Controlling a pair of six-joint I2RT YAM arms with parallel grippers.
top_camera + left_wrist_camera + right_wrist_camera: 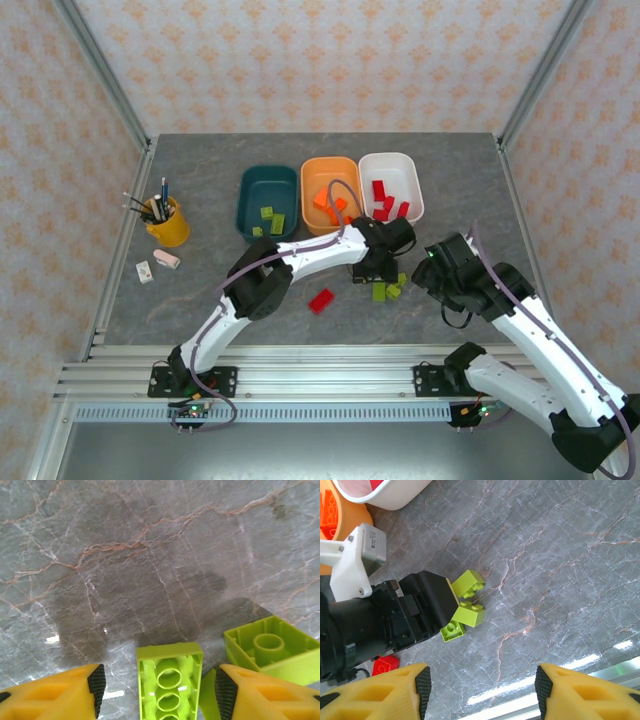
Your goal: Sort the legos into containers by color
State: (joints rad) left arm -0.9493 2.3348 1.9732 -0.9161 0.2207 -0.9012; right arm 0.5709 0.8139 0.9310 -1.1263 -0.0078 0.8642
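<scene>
Three tubs stand in a row at the far side of the surface (200,300) in the top external view: the dark teal tub (252,195), the orange tub (310,175) and the white tub (412,175). They contain lime green, orange and red bricks respectively. The left tool (376,277) is lowered over a loose cluster of lime bricks (388,290) in front of the white tub. A single red brick (321,300) lies on the surface to the left of the cluster. A yellow cup (170,228) with pens stands at far left.

In the left wrist view, the padded fingers (96,682) are spread wide. An oblong lime brick (170,672) lies upside down between them, clear of the left pad. A square lime brick (270,647), also inverted, lies just beside it on the right.

In the right wrist view, the right tool (482,685) is spread wide above bare surface with nothing between its fingers. The three lime bricks lie touching one another against the black end of the left arm (380,620).
</scene>
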